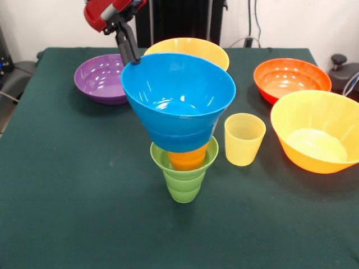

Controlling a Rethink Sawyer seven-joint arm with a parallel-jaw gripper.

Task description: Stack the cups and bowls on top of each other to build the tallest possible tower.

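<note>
- Centre frame: the gripper pinches the rim of the glossy medium blue plastic bowl, seating it on the tower (tilted).
- Next: level it, then release.

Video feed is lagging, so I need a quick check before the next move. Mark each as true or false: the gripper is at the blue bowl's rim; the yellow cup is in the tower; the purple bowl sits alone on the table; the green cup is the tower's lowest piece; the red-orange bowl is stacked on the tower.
1. The gripper is at the rim of the blue bowl. True.
2. The yellow cup is in the tower. False: it stands on the table beside it.
3. The purple bowl sits alone. True.
4. The green cup is lowest. True.
5. The red-orange bowl is on the tower. False: it rests on the table.
</note>
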